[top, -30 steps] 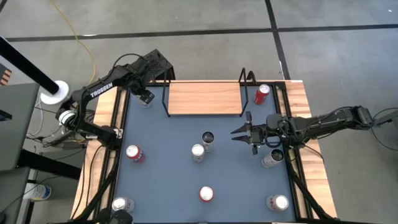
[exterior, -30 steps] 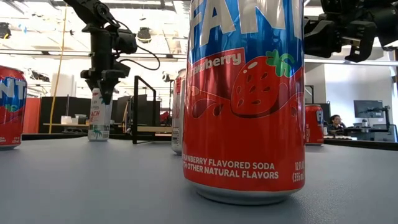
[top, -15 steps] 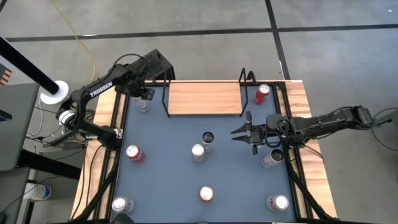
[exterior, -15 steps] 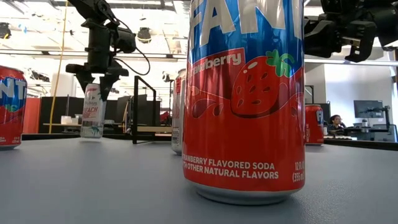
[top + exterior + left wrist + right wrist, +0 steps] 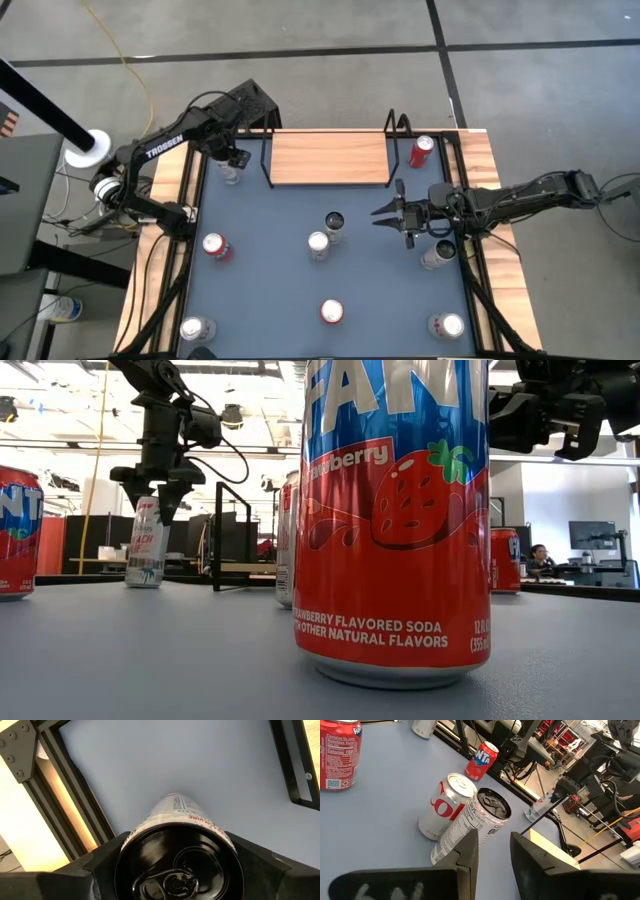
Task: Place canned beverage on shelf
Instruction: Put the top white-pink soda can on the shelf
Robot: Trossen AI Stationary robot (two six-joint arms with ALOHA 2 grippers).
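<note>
Blue-grey table mat (image 5: 270, 280) carries the shelf (image 5: 328, 158) at its 12 o'clock edge, wooden board bare. My left claw (image 5: 232, 158) hangs over a white can (image 5: 231, 172) just off the shelf's 9 o'clock end, near the mat's 11 o'clock corner. From table height that can leans off upright under me; whether I am gripping it I cannot tell. My right claw (image 5: 385, 212) waits open and empty toward 3 o'clock, near a red can (image 5: 421, 151) at 1 o'clock

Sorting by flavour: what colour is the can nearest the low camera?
Red with a blue top band, clearest in the low view.
</note>
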